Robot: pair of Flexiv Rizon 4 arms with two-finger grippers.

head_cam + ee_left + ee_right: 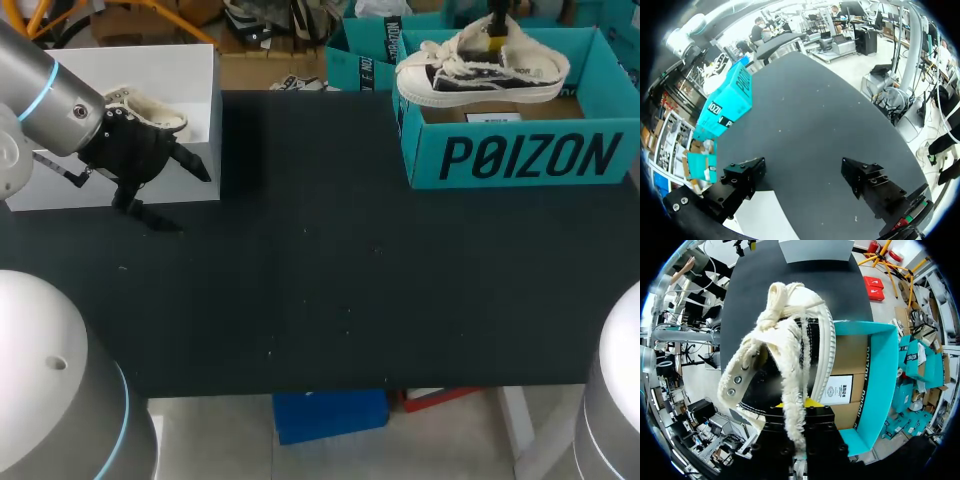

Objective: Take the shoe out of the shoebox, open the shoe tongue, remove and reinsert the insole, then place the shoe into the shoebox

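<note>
Right gripper (804,404) clamped on sneaker (480,75), above teal shoebox (520,155), table's (330,280) far right corner; likely take-out step; next, set it mid-table; left gripper (807,182) wide, empty.

Grey left arm (68,108) bears a seemingly lit blue ring (42,90), black jaws.

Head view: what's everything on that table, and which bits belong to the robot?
table: one, black, under everything.
shoebox: one, teal, open, table's far right.
sneaker: one, cream and black, white sole, held over the shoebox.
white box: one, table's far left.
cream item: one, inside the white box, partly hidden; cannot identify.
left arm: one, silver, jaws black, open and empty, over the white box's near edge.
right arm: one, silver, jaws shut on the sneaker.
</note>
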